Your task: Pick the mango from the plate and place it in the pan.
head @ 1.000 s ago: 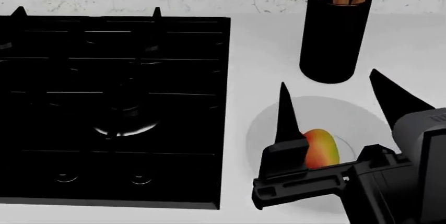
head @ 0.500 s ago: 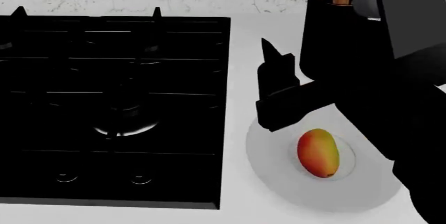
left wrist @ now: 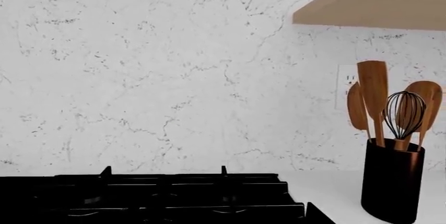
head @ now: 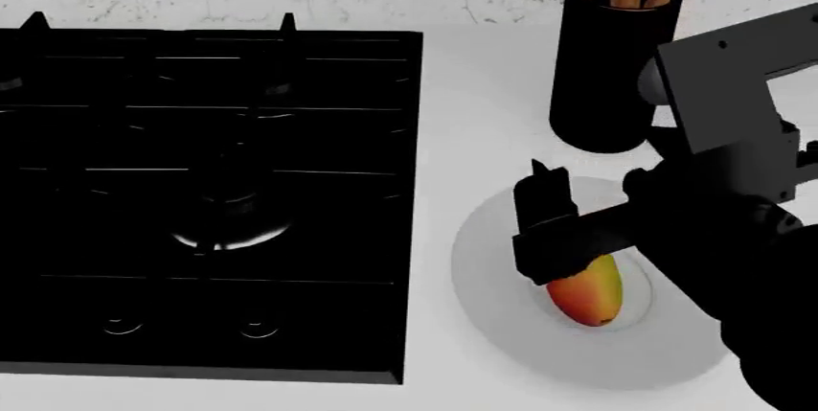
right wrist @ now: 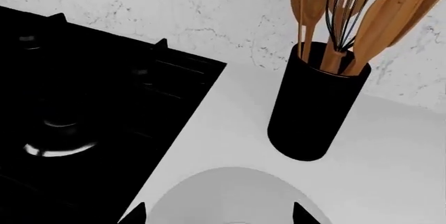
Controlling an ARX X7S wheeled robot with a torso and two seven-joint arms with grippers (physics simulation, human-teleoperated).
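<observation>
**Right claw over plated mango; stove and utensil holder alongside**

Left wrist view. Marbled white wall fills most of the frame. Black stove (left wrist: 160, 198) along the bottom edge, grate tips raised. Black utensil holder (left wrist: 391, 181) at lower right on the white surface (left wrist: 327, 187), carrying wooden spatulas and spoons and a wire whisk (left wrist: 404, 114). Tan cabinet underside (left wrist: 376, 2) at upper right. A white wall outlet is partly hidden behind the utensils. Left claw: only a dark tip at the bottom edge; whether it is open or closed cannot be told.

Head view. Stove (head: 205, 191) occupies the left half, one burner ring glinting at lower centre-left. Utensil holder (head: 611, 61) at upper right. Plate (head: 492, 277), pale and round, at lower right on the surface (head: 473, 95). Mango (head: 588, 291) lies on the plate's centre ring, red-orange to yellow-green, its upper end covered by the right claw (head: 601, 224). One black finger (head: 547, 202) stands at the mango's left; the other is lost in the dark arm body at right. The fingers look spread apart, with nothing gripped. No pan can be picked out against the black stove.

Right wrist view. Stove (right wrist: 77, 109) at left, utensil holder (right wrist: 314, 104) at centre right, plate (right wrist: 230, 192) rim at bottom centre. Two finger tips (right wrist: 136, 214) at the bottom edge, set wide apart either side of the plate. Mango not visible here.
</observation>
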